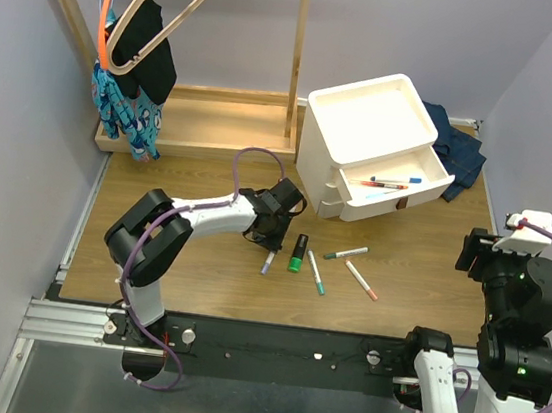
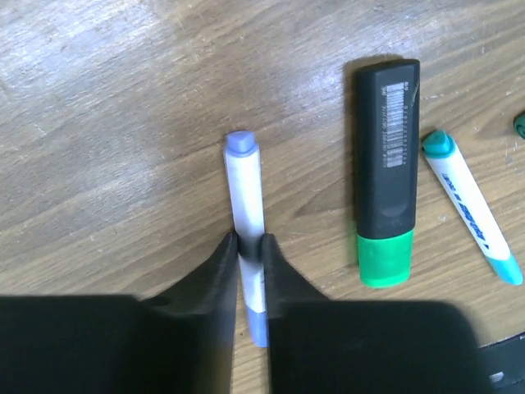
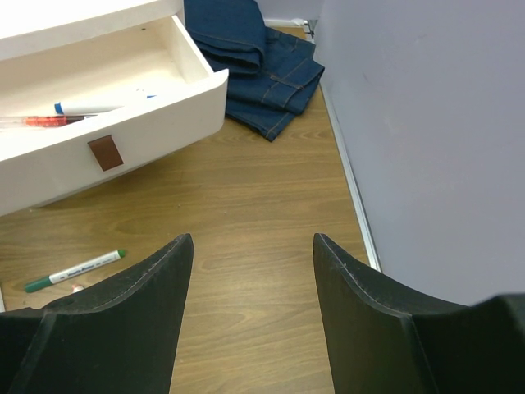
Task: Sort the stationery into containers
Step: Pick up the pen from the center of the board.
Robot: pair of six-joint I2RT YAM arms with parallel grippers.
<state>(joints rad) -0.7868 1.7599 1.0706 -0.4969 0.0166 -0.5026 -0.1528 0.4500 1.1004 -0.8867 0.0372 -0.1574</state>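
Wooden tabletop [image 2: 123,123]: left fingers [image 2: 217,271] pinch purple-capped marker [image 2: 246,197] beside black-and-green marker [image 2: 384,164]; right fingers [image 3: 156,279] spread

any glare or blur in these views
Left wrist: pale glare on the wooden table, left gripper dark and featureless, slim white marker sharp. Right wrist: right gripper soft-edged, open drawer crisp. Top external: even light, faint shadows.

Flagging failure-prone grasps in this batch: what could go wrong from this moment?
The left hand pinches the blue-capped marker with just its tips, so it may swivel or slip on lifting. The thick black-and-green marker lies close beside it and could get knocked. The open drawer is some way off; a loose grip might drop it in transit.
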